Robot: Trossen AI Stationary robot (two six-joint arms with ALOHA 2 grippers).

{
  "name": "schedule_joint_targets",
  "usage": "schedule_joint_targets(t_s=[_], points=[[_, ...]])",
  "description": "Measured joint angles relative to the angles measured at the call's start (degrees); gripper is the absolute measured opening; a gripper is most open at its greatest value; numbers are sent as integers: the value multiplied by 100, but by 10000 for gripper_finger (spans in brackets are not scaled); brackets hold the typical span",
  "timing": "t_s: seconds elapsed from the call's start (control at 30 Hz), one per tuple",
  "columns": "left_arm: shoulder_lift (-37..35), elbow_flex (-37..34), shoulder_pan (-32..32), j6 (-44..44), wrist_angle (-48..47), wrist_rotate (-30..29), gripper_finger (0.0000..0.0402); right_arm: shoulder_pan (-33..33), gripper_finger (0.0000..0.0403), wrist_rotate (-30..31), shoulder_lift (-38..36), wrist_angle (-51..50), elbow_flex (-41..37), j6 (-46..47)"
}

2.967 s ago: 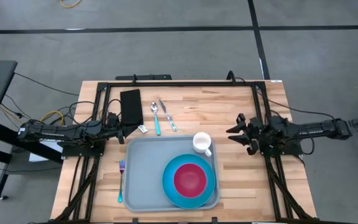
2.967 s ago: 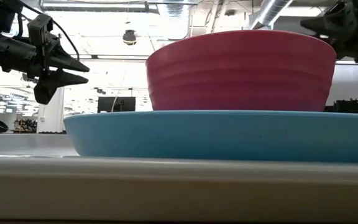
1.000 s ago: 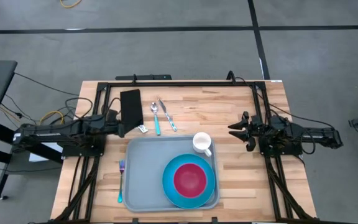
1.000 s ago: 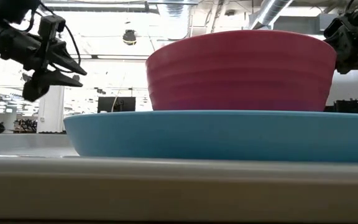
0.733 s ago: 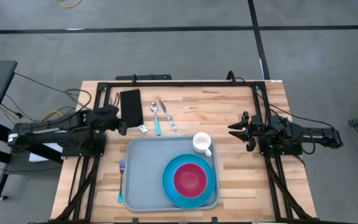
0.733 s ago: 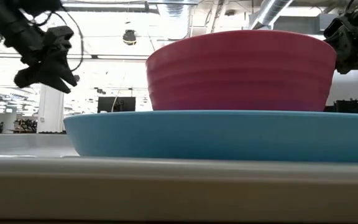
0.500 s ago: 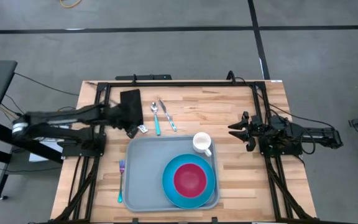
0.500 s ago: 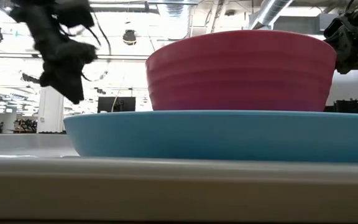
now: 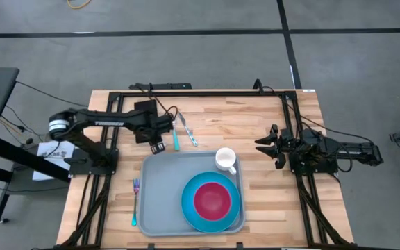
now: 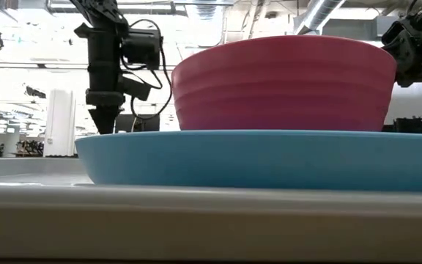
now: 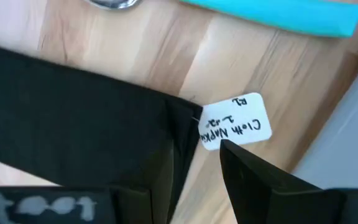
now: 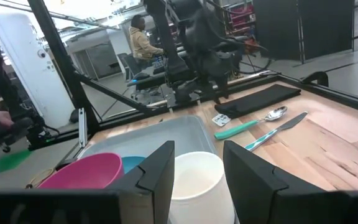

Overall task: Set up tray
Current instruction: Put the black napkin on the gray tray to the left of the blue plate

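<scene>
The grey-blue tray (image 9: 160,186) lies on the table's near middle. It carries a blue plate (image 9: 189,208) with a red bowl (image 9: 212,199) and a white mug (image 9: 225,158). A black cloth napkin (image 9: 144,111) lies flat beyond the tray's far-left corner, with a white tag (image 11: 236,121) at its near corner. My left gripper (image 9: 156,144) points down over that corner, open, one finger (image 11: 160,177) over the cloth and the other finger (image 11: 253,180) beside the tag; whether they touch it does not show. My right gripper (image 9: 260,148) waits open, right of the mug.
A teal-handled spoon (image 9: 175,135) and a knife (image 9: 187,129) lie on the wood just right of the napkin. A fork (image 9: 135,203) lies left of the tray. A black frame (image 9: 200,92) runs along the table's far edge. A person (image 12: 143,38) sits beyond the table.
My left arm lowered its gripper and tipped it from level to pointing straight down at the napkin's near corner. The napkin, cutlery and tray have stayed in place.
</scene>
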Motion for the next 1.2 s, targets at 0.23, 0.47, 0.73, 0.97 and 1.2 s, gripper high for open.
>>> schedule_joint_targets(t_s=[0.23, 0.47, 0.73, 0.97, 1.2], points=[[344, -128, 248, 120, 57, 63, 122, 0, 129, 0, -1, 0, 0, 0], [427, -200, 551, 370, 202, 279, 122, 1, 129, 0, -1, 0, 0, 0], [425, -420, 817, 569, 776, 484, 122, 1, 129, 0, -1, 0, 0, -1], [390, -910, 839, 570, 1162, 484, 122, 0, 129, 0, 0, 0, 0, 0], [390, -1063, 837, 606, 1414, 480, 122, 2, 129, 0, -2, 0, 0, 0]])
